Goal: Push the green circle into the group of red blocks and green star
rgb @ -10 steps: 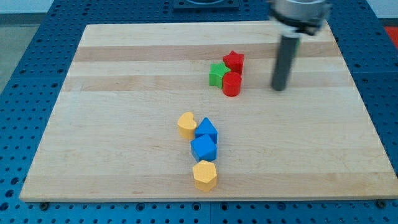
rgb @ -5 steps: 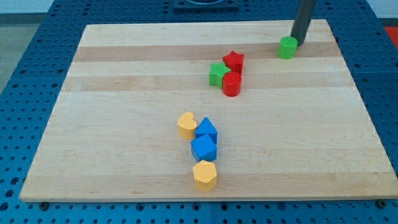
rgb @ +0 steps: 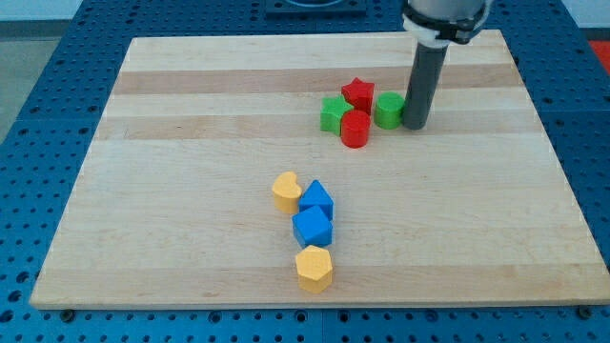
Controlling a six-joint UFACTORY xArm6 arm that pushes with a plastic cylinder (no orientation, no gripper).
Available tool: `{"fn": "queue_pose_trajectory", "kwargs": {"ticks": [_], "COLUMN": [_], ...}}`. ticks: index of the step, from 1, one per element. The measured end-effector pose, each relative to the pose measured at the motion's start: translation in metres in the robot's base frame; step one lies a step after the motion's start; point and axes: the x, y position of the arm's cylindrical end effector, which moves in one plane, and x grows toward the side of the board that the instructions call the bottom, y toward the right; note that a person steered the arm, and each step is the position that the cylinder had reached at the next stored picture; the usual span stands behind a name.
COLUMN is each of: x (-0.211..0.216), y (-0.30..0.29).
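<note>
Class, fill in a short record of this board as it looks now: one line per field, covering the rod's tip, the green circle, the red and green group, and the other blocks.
tip: my tip sits just to the view's right of the green circle
green circle: beside the red star, at the group's right edge
group: red star, red cylinder, green star, clustered together
other blocks: yellow block, two blue blocks, yellow hexagon, in a line toward the view's bottom
surface: wooden board
</note>
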Motion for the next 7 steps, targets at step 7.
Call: {"fn": "queue_pose_trajectory", "kwargs": {"ticks": [7], "x": [-0.015], "y": [0.015]}}
